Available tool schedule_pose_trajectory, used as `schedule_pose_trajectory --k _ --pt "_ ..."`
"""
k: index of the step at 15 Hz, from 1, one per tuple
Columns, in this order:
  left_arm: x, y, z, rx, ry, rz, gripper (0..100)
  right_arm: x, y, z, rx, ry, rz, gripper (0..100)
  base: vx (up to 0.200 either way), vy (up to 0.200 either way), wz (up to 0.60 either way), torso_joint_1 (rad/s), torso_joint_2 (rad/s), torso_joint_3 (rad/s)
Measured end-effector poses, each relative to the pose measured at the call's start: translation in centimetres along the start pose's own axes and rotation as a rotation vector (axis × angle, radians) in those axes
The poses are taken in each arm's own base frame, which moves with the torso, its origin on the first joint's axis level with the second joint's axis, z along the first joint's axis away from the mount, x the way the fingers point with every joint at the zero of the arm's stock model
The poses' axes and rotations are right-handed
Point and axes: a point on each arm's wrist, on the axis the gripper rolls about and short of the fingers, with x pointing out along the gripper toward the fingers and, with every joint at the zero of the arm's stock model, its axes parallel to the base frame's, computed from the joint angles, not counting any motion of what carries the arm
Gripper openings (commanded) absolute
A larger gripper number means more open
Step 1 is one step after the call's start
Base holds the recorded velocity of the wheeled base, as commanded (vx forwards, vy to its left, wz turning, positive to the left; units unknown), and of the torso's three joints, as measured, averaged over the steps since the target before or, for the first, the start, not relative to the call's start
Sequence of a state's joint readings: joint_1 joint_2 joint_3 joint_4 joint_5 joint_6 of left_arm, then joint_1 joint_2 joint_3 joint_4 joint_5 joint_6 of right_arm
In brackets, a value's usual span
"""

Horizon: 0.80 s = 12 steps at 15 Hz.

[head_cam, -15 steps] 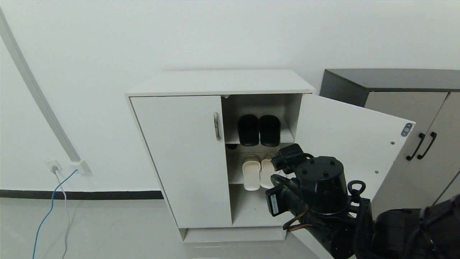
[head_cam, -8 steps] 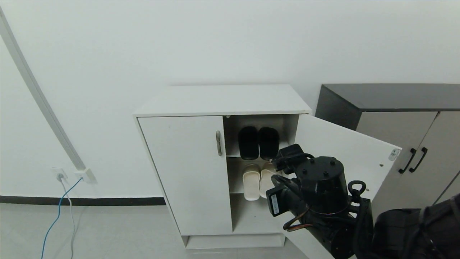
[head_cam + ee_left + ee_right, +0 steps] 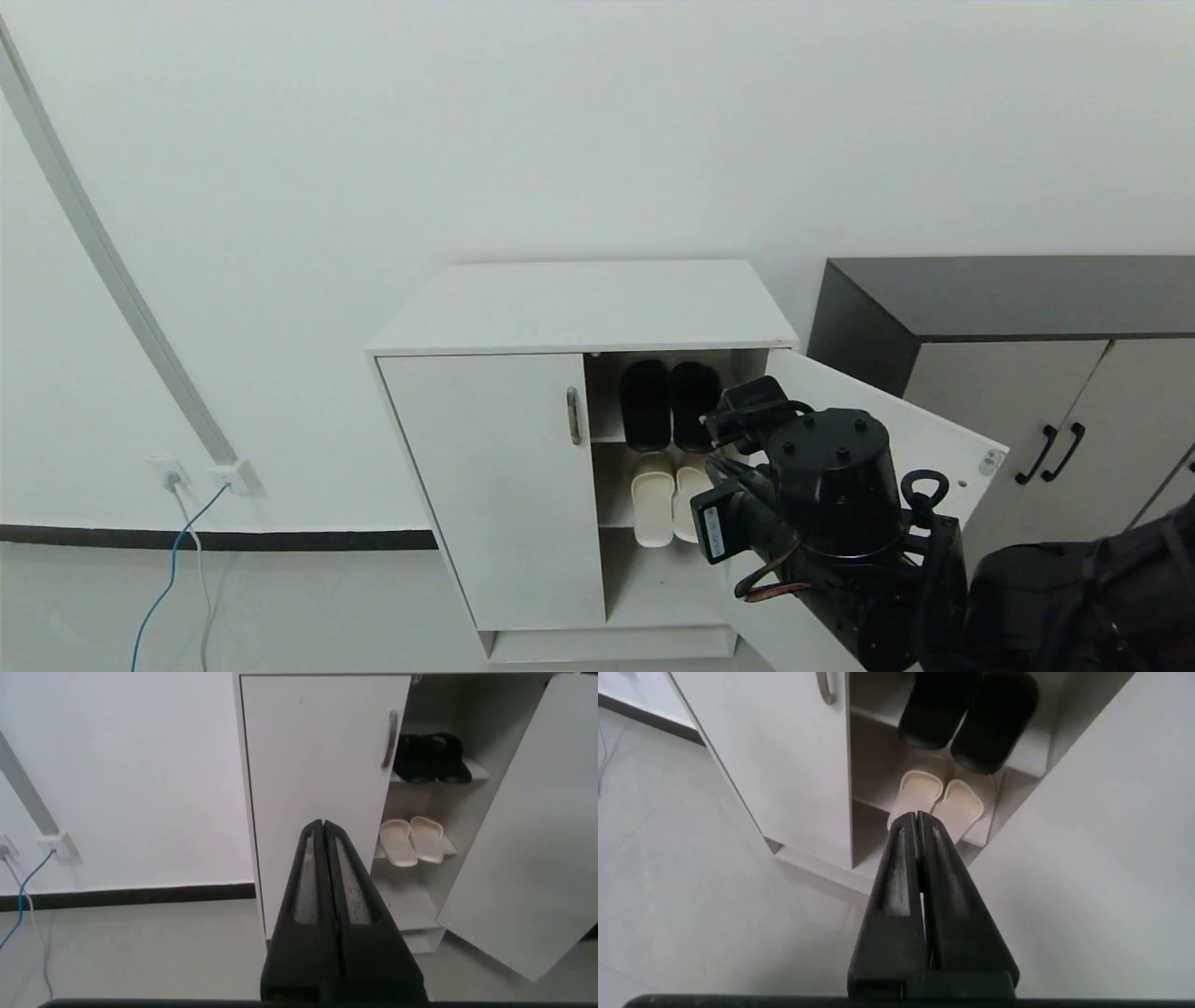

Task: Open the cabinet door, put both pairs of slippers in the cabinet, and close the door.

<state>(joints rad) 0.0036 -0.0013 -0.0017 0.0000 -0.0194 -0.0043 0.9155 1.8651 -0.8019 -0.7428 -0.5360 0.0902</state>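
The right tool (image 3: 920, 817) is closed on nothing, pointing at the white two-door wooden cabinet (image 3: 579, 308). The left tool (image 3: 322, 824) is likewise closed and empty. Inside, the pair of cream slippers (image 3: 665, 487) lies on the middle shelf, with the pair of black slippers (image 3: 668, 403) at its 12 o'clock on the upper shelf. The cabinet's open right door (image 3: 878, 439) stands at their 3 o'clock.

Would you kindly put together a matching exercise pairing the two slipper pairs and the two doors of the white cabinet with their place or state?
Column one:
1. black slippers
2. cream slippers
3. left door
4. right door

Column two:
a. swung open
b. on the top shelf
c. shut
d. on the middle shelf

Pairs: 1-b, 2-d, 3-c, 4-a.
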Motion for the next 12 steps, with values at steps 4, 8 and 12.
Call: schedule_pose_trajectory --k 4,8,12 --pt "0.00 0.00 0.00 0.000 0.000 0.000 0 0.01 0.01 -0.05 0.003 -0.003 0.003 0 0.000 0.000 0.00 0.253 -0.58 -0.334" --pt "0.00 0.00 0.00 0.000 0.000 0.000 0 0.10 -0.01 -0.18 0.003 -0.001 0.012 0 0.000 0.000 0.00 0.231 -0.52 -0.288" --pt "0.00 0.00 0.00 0.000 0.000 0.000 0 0.16 -0.03 -0.29 0.002 0.001 0.011 0 0.000 0.000 0.00 0.178 -0.39 -0.211"
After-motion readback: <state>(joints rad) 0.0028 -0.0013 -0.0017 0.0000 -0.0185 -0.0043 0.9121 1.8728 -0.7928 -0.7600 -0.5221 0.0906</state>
